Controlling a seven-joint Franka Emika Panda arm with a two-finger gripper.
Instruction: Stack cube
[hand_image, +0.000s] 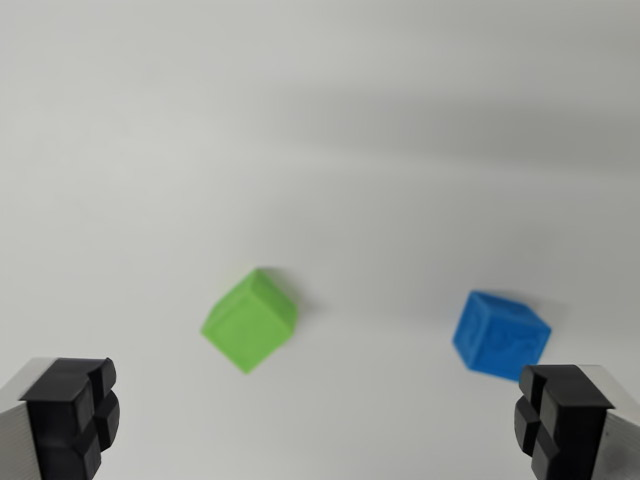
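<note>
A green cube (250, 319) rests on the white table, turned corner-on, a little left of the wrist view's middle. A blue cube (499, 334) sits apart from it toward the wrist view's right, just above my right finger. My gripper (315, 420) is open and hovers above the table with nothing between its fingers. Its black fingertips (75, 410) show at the bottom corners of the view. The green cube lies ahead of the gap between them, nearer the left finger.
The white table surface (320, 120) fills the rest of the view, with a soft grey shadow band across the top.
</note>
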